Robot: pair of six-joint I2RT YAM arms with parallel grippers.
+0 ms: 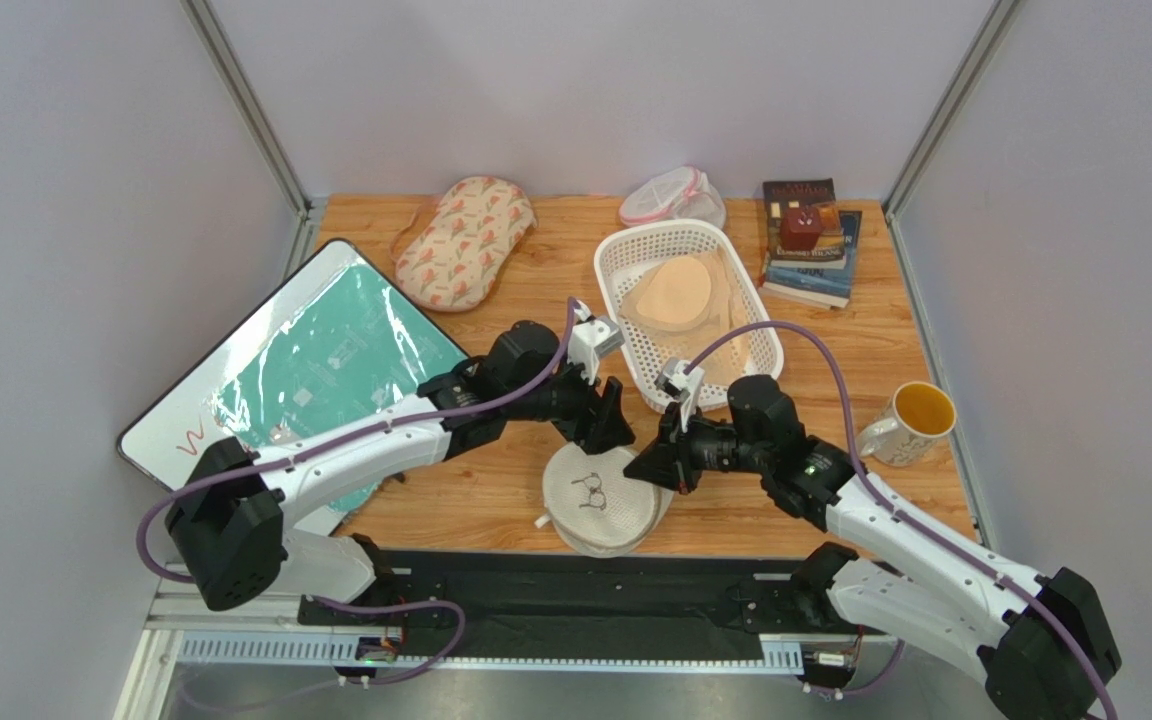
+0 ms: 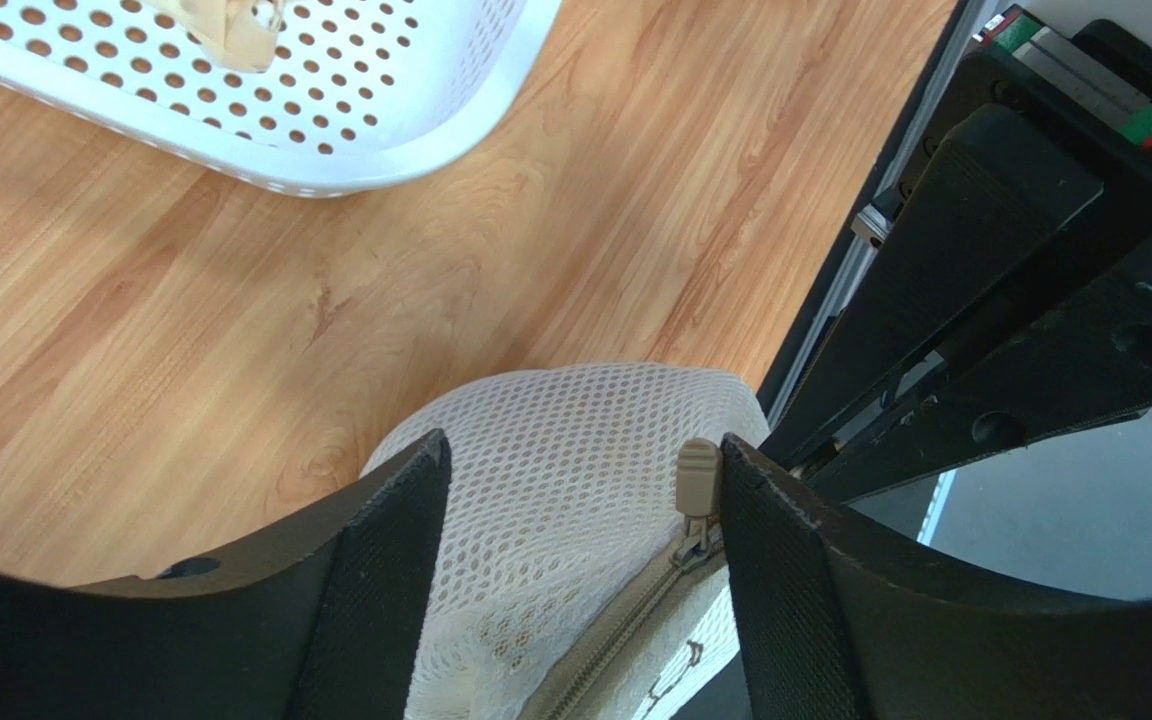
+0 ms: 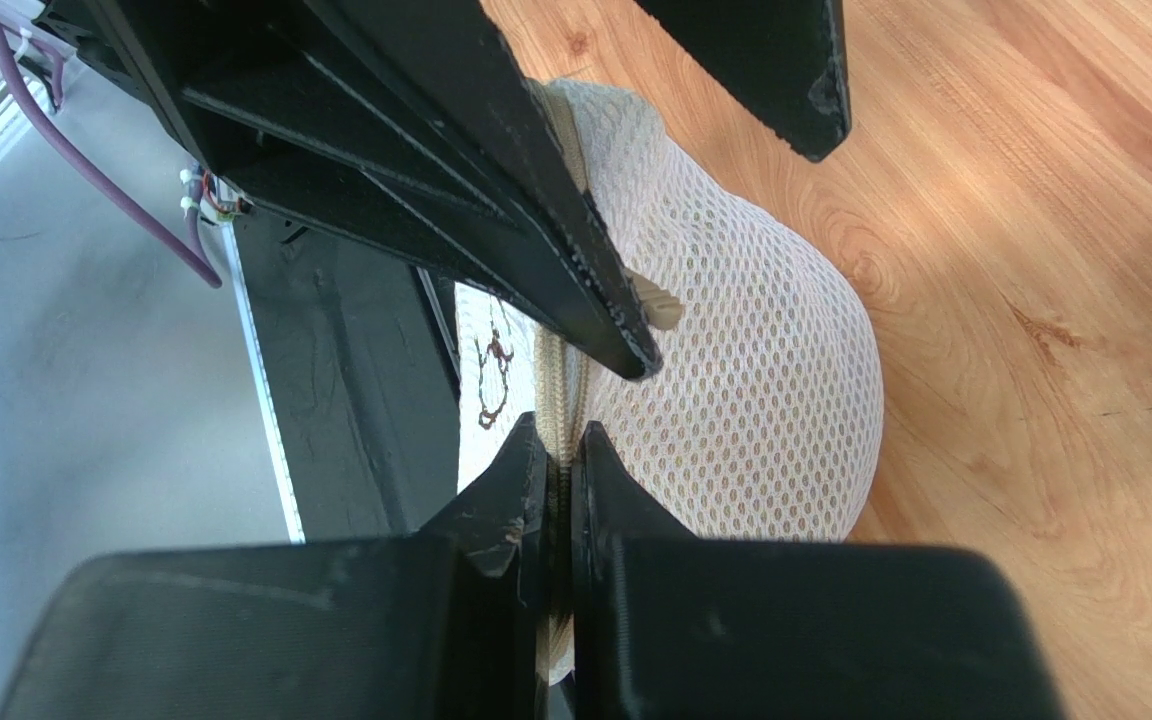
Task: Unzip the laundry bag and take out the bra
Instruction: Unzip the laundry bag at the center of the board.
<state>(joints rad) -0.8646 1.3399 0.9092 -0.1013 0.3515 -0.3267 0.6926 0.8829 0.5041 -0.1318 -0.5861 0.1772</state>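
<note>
At the table's near edge: the bag is held up off the wood between the 2 arms, its black icon facing up.
Left gripper: is reaching over the bag from the far-left side, its 2 fingers spread wide and straddling the mesh dome; whether the pads are touching the mesh, I cannot tell.
Zip pull: is standing up from the zip line, just beside 1 left finger; contact is not clear.
Zip: the stretch below the pull is lying shut.
Right gripper: is coming in from the right, its fingers pressed together and pinching the bag at its zip seam.
Table: is carrying everything named here except the bag in the right gripper.
Basket: is sitting beyond the bag, apart from it, and is holding a peach bra.
Far edge: an oval bag with an orange pattern is lying at the left, a pink-trimmed bag behind the basket, and books at the right with a red object on top.
Mug: is standing upright to the right of the right arm.
Board: is lying tilted at the left, partly under the left arm.
</note>
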